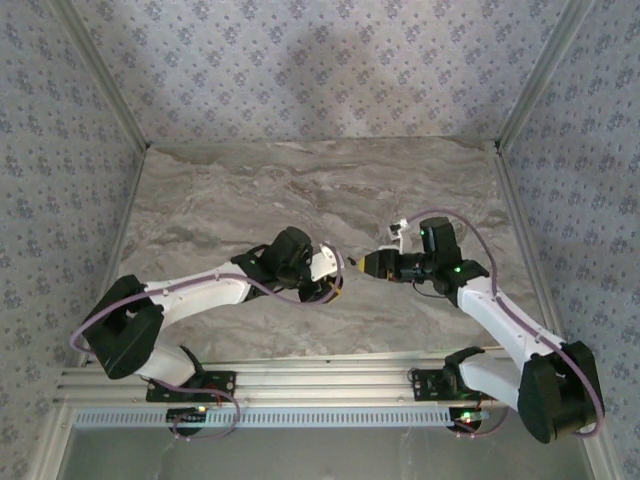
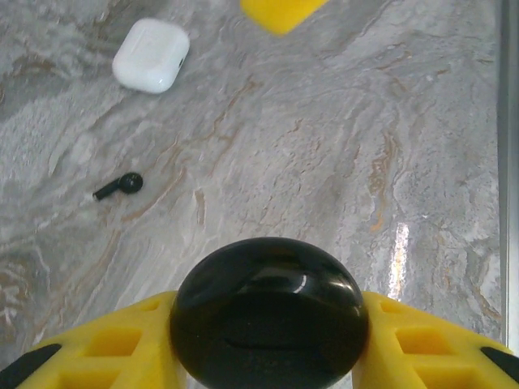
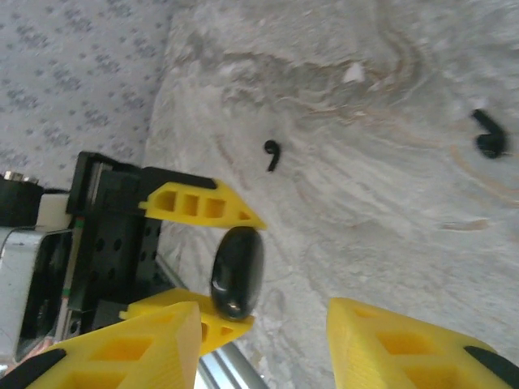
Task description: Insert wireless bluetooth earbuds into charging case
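On grey marble [image 2: 324, 146], clamps slick black case [image 2: 268, 316] in left gripper [image 3: 247, 271], holds right gripper [image 3: 263, 308] agape, probably best pinches light, slippery earbud [image 2: 120, 186] by stem.

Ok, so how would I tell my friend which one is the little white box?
Start at the grey marble table in front of the left gripper. Beyond the tiny black earbud lies the white case, alone on the stone. It is white and pillow-shaped, far bigger than the bud, while the black oval case in the gripper is dark and shiny.
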Available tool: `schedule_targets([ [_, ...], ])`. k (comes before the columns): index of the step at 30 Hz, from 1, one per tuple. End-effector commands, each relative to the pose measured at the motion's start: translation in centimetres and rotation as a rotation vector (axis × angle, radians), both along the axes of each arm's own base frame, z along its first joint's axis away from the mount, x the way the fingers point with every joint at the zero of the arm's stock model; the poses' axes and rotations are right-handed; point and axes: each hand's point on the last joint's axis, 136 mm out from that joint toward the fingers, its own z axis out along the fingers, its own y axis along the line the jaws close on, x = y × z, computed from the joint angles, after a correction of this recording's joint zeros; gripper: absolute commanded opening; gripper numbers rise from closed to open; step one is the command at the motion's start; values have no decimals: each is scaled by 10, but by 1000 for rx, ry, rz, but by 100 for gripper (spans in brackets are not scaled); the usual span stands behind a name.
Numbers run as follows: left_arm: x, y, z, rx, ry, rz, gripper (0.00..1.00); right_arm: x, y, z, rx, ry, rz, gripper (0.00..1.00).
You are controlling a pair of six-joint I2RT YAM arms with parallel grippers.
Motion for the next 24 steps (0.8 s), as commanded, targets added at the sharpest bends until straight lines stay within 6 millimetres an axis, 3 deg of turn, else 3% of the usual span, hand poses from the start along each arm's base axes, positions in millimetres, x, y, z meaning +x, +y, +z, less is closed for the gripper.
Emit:
schedule_targets([
  [1, -4, -9, 18, -54, -82, -91, 31, -14, 15, 13, 59, -32, 83, 46],
  [6, -4, -14, 20, -70, -81, -94, 31, -23, 24, 1, 41, 5, 107, 46],
  [12, -4, -19, 27, -92, -87, -91, 30, -18, 28, -10, 23, 40, 77, 46],
  [24, -3, -24, 40, -108, -88, -77, 30, -15, 41, -12, 32, 53, 108, 41],
])
